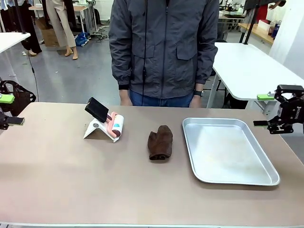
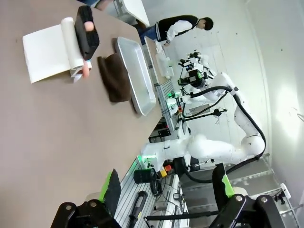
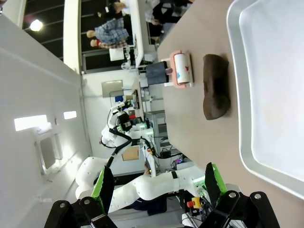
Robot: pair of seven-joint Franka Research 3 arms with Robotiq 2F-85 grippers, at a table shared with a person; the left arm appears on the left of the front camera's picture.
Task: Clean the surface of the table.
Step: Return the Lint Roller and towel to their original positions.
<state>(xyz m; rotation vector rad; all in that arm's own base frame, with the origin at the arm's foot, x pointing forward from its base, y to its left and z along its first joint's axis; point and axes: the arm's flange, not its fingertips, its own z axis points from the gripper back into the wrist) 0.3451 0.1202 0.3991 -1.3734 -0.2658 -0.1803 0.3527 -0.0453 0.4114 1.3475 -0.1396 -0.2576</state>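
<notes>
The brownish-beige table (image 1: 71, 180) spans the front view. On it lie a folded dark brown cloth (image 1: 160, 141) at the middle and a lint roller (image 1: 114, 126) with a black handle and a peeled white sheet, left of centre. My left gripper (image 1: 10, 110) hovers open at the table's far left edge, my right gripper (image 1: 263, 110) open off the right edge. The left wrist view shows the left gripper (image 2: 166, 187) open over the table (image 2: 47, 133), far from the cloth (image 2: 116, 78) and roller (image 2: 76, 40). My right gripper (image 3: 159, 183) is open, well away from the cloth (image 3: 216, 85).
A silver metal tray (image 1: 228, 149) holding nothing lies on the table's right part, also in the wrist views as the tray (image 2: 142, 90) and the tray (image 3: 270, 95). A person (image 1: 164, 47) stands at the far edge, hands hanging down. A white table (image 1: 251, 66) stands behind at right.
</notes>
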